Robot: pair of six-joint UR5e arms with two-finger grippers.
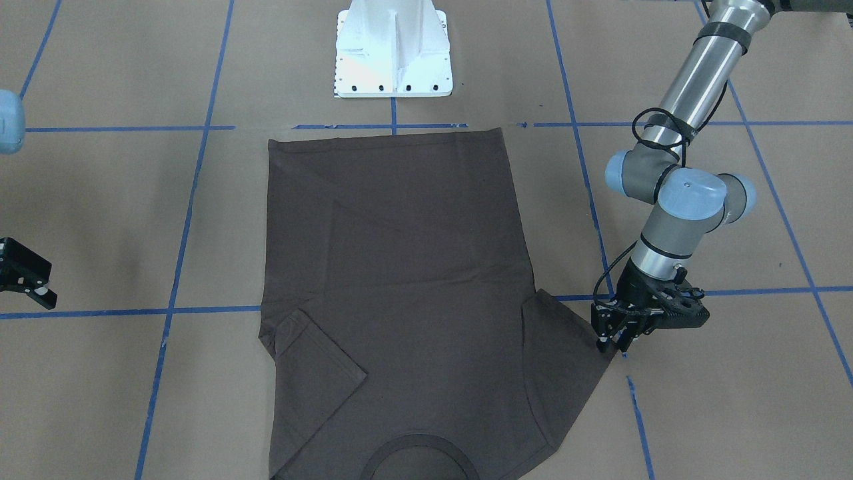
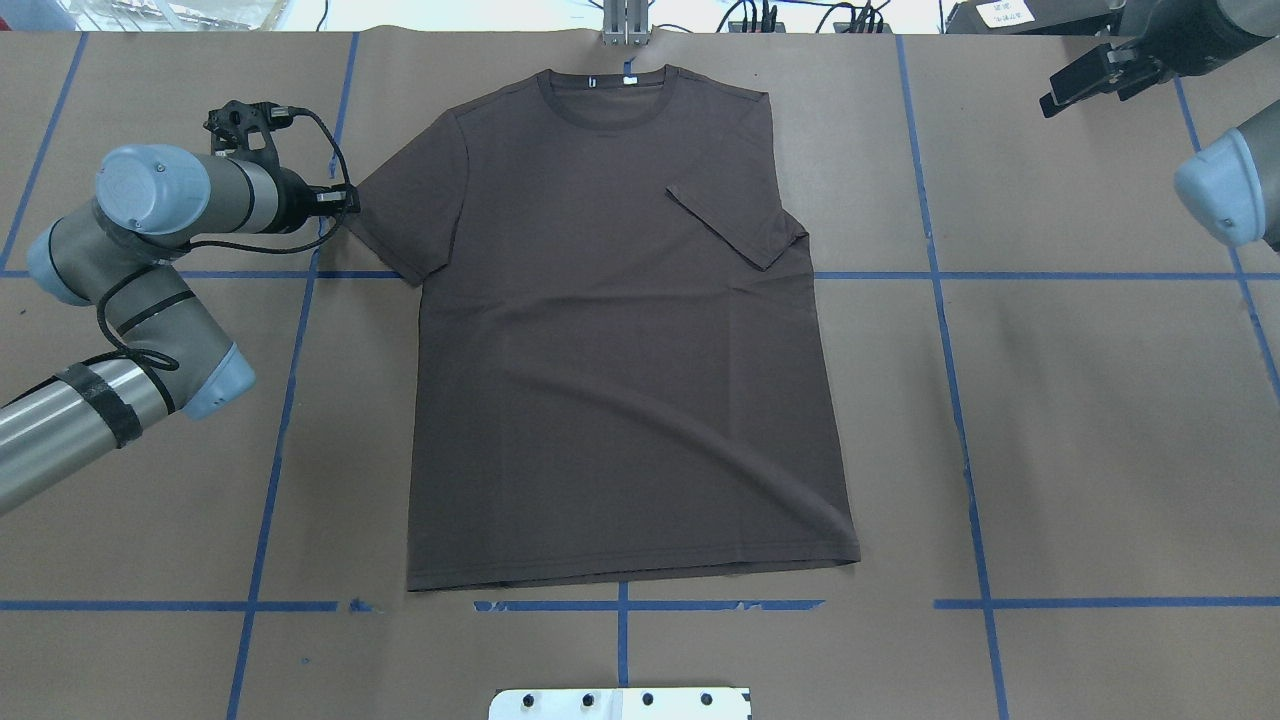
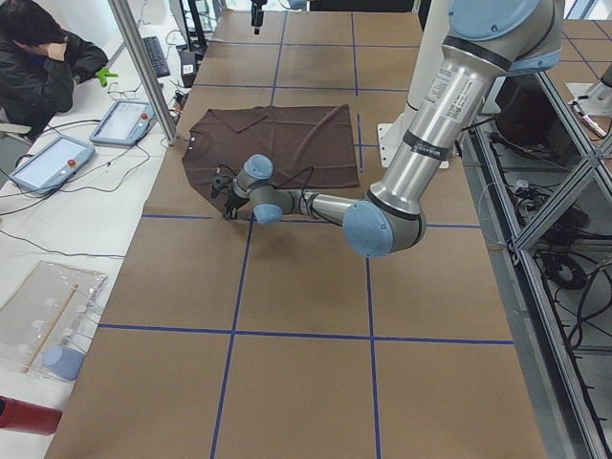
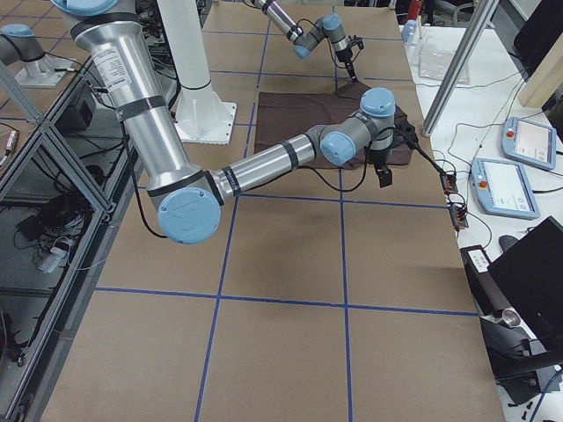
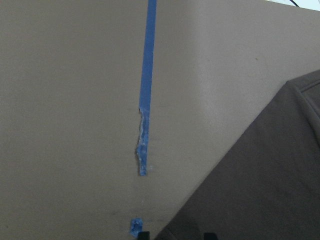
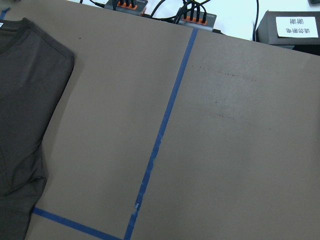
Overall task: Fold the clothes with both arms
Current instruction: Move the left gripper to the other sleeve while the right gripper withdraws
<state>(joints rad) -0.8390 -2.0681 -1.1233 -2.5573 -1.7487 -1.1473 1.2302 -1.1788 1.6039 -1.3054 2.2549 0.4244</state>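
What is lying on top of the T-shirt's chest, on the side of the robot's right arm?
Its own short sleeve, folded inward, lies flat on the T-shirt. The chest fabric beneath that fold is covered, so nothing there can be checked.

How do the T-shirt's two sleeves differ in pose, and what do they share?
The spread sleeve lies flat outward on the table; the folded sleeve is turned inward over the shirt's body. The left end effector sits at the spread sleeve's edge; the right end effector is far from the folded sleeve. Both are short, dark grey-brown.
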